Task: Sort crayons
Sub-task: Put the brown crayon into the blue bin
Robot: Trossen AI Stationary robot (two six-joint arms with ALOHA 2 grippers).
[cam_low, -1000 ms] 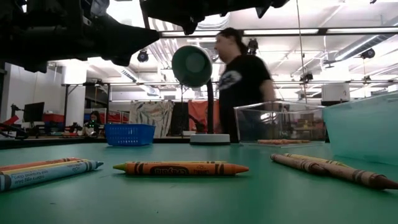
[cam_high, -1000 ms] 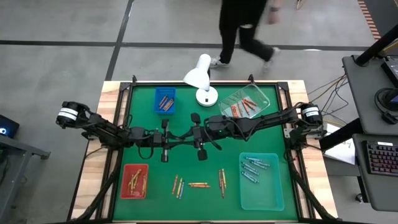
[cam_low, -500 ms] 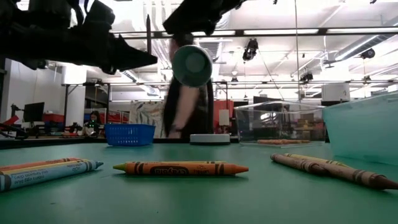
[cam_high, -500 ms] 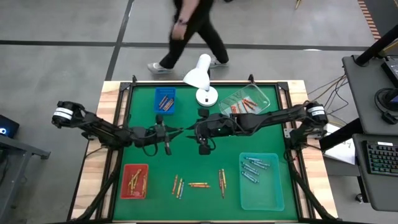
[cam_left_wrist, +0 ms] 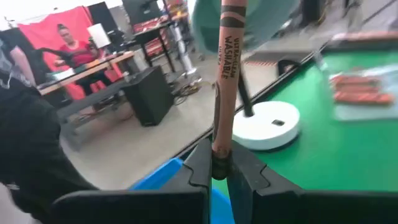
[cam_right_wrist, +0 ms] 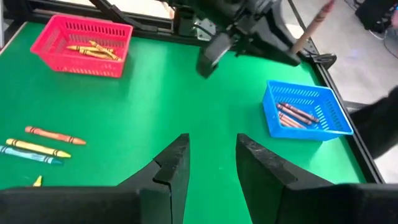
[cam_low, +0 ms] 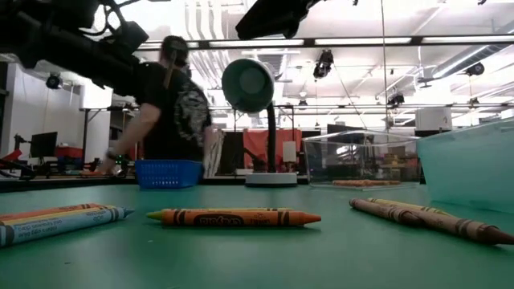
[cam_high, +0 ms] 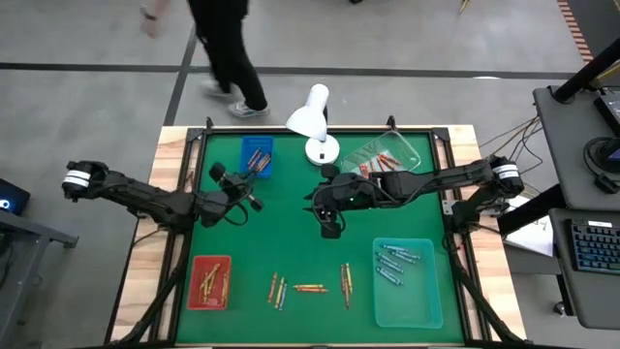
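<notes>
While brown crayons [cam_right_wrist: 297,114] fill blue basket [cam_right_wrist: 306,111], yellow ones [cam_right_wrist: 93,51] red basket [cam_right_wrist: 86,46]

A robotics lab: ceiling strip lights [cam_low: 353,40], equipment racks, computer desks [cam_high: 586,223] around the rig.

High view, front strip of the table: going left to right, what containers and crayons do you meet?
red basket → crayon trio → crosswise crayon pair → upright crayon trio → clear teal bin holding pale blue crayons.
</notes>
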